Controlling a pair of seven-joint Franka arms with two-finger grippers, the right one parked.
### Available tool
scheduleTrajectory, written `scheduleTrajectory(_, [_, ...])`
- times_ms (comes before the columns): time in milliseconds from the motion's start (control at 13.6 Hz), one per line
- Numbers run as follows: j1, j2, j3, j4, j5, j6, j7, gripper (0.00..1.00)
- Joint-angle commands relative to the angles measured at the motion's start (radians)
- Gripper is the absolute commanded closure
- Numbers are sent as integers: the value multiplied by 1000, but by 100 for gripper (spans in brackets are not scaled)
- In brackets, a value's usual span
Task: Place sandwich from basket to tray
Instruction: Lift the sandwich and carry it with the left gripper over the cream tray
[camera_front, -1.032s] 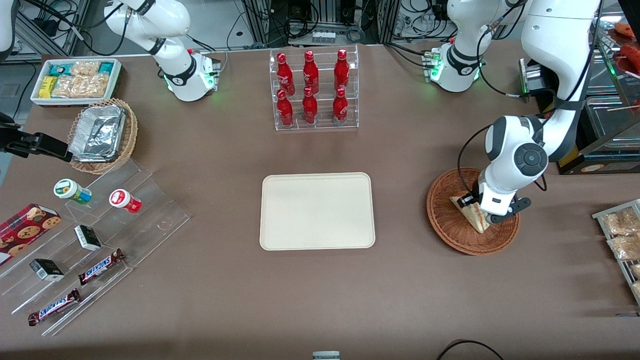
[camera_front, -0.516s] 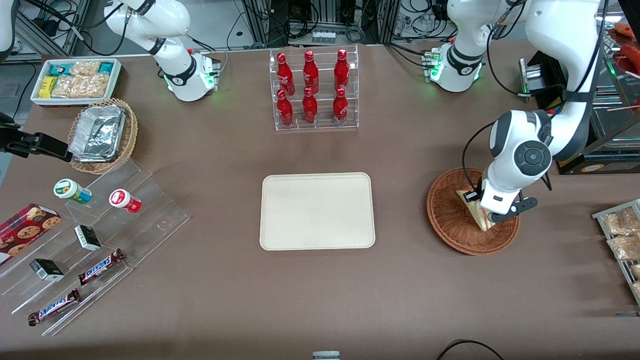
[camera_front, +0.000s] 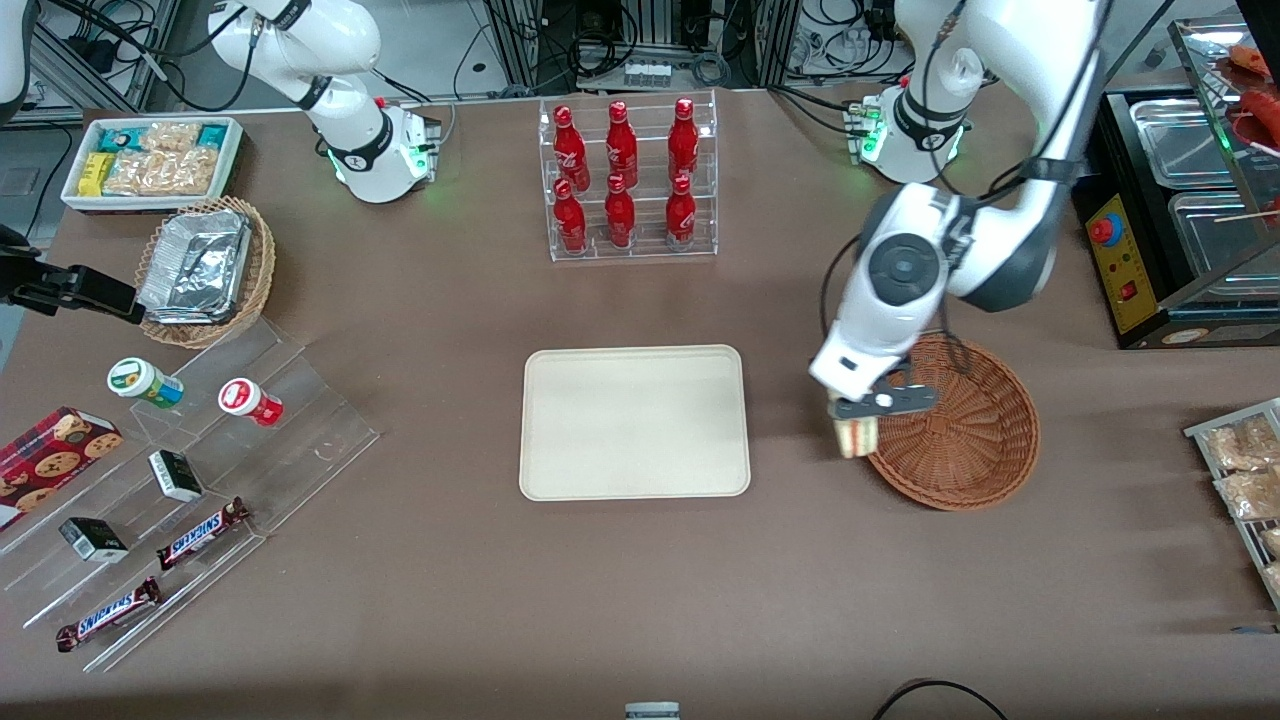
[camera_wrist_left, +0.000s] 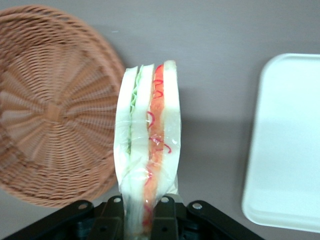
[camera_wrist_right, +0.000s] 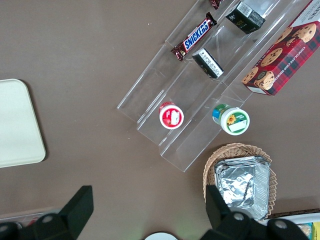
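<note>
My left gripper is shut on the sandwich, a wrapped white-bread wedge with red and green filling, also seen in the left wrist view. It hangs in the air over the rim of the reddish-brown wicker basket on the side toward the tray, above bare table. The basket holds nothing. The cream rectangular tray lies at the table's middle with nothing on it; its corner shows in the left wrist view.
A clear rack of red bottles stands farther from the front camera than the tray. A tan basket with foil trays, a white snack bin and clear steps with snacks lie toward the parked arm's end.
My gripper has lifted the sandwich out of the basket and carried it toward the tray, to just past the basket's rim. The basket now holds nothing.
</note>
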Motion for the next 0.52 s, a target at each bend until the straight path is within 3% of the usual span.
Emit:
scheduleTrajectory(0, [-85, 122, 13, 154, -2, -23, -24, 100])
scheduleTrajectory(147, [-140, 209, 10, 243, -5, -18, -38, 100])
scheduleTrajectory(442, [-220, 406, 5, 474, -78, -24, -46, 100])
